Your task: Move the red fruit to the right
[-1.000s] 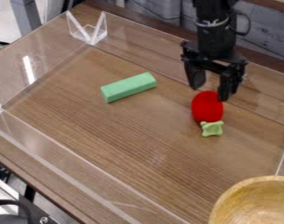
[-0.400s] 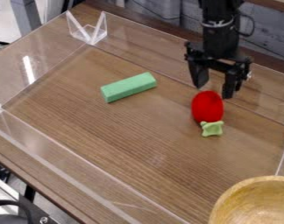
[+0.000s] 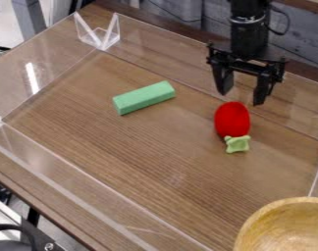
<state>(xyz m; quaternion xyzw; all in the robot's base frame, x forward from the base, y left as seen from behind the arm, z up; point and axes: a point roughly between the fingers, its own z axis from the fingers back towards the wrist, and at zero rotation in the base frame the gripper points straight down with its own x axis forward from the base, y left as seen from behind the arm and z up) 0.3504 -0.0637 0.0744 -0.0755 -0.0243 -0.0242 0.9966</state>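
The red fruit (image 3: 232,121) lies on the wooden table at the right, its pale green cap (image 3: 237,144) pointing toward the camera. My gripper (image 3: 244,92) hangs just behind and above it, pointing down, its black fingers (image 3: 224,86) spread open with nothing between them. It does not touch the fruit.
A light green block (image 3: 144,97) lies left of the fruit. Clear plastic walls (image 3: 30,78) fence the table on the left, front and right. A clear stand (image 3: 99,35) sits at the back left. A wooden bowl (image 3: 291,227) fills the lower right corner.
The gripper has edged up and back, away from the red fruit, staying open. The fruit and the block have not moved.
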